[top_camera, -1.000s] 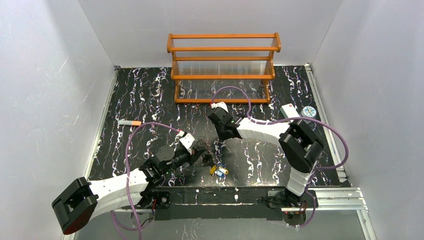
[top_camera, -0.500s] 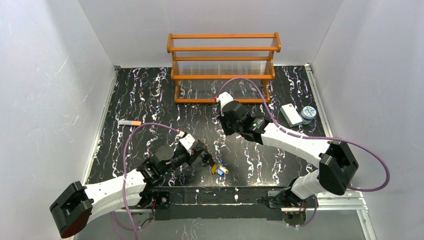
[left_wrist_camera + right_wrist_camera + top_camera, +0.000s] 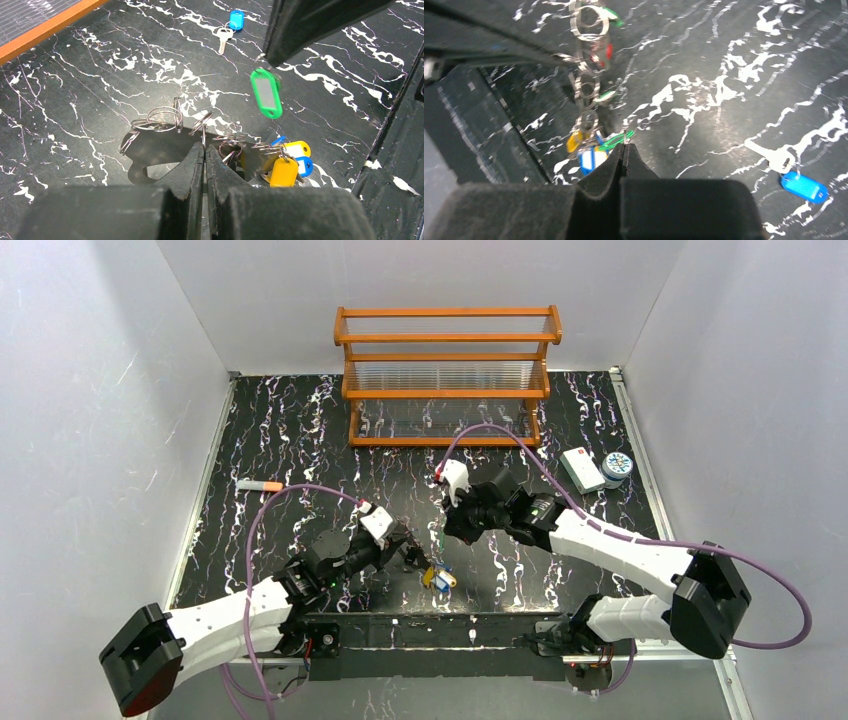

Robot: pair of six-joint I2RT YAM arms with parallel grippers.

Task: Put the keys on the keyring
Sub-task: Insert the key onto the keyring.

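My left gripper [image 3: 204, 146] [image 3: 412, 554] is shut on the thin silver keyring [image 3: 159, 116], held just above the table. Several wire coils sit along it, and keys with yellow [image 3: 283, 172] and blue tags hang at its right end [image 3: 440, 579]. From the right wrist, the keyring [image 3: 587, 86] shows as a chain of coils. My right gripper [image 3: 625, 145] [image 3: 455, 530] is shut on the small ring of a green-tagged key [image 3: 266, 93] [image 3: 617, 139], which dangles close to the keyring. A loose blue-tagged key [image 3: 231, 24] [image 3: 796, 181] lies on the table beyond.
A wooden rack [image 3: 447, 370] stands at the back. A white box [image 3: 581, 470] and a round patterned tin [image 3: 618, 464] sit at the right. An orange-tipped grey stick [image 3: 259, 485] lies at the left. The black frame edge [image 3: 395, 160] runs near the hanging keys.
My right arm has swung out to the right and brought its gripper up toward the left gripper. The left gripper with the keyring has barely moved.
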